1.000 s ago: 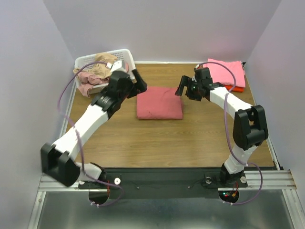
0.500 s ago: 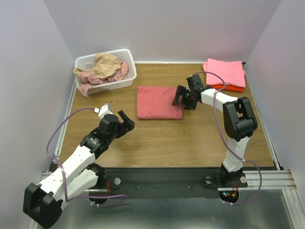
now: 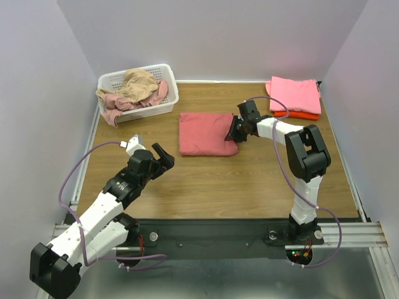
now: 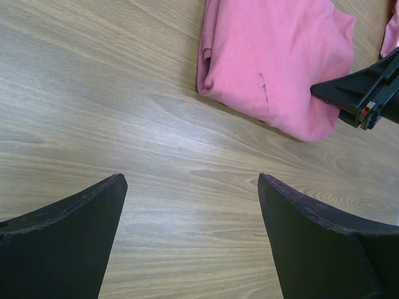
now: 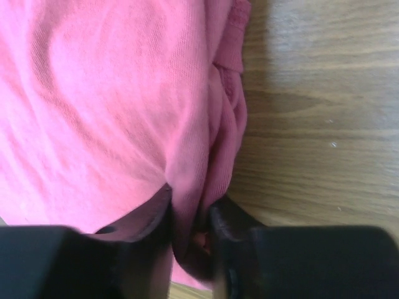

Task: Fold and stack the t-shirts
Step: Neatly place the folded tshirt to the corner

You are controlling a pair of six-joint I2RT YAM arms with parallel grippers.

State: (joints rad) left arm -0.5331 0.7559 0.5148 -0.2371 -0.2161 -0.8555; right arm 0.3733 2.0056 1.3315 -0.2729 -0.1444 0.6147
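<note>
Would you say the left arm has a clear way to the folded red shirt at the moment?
Probably yes: the left fingers are open over the table short of the red shirt, nothing between; the right fingers pinch only its right edge.

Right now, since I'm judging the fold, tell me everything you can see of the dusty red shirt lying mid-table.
The dusty red shirt looks like soft cotton knit, folded into a flat, rough rectangle on the wooden table. Stacked layers show at its right edge, where the right gripper is shut on them; nothing else touches it.
</note>
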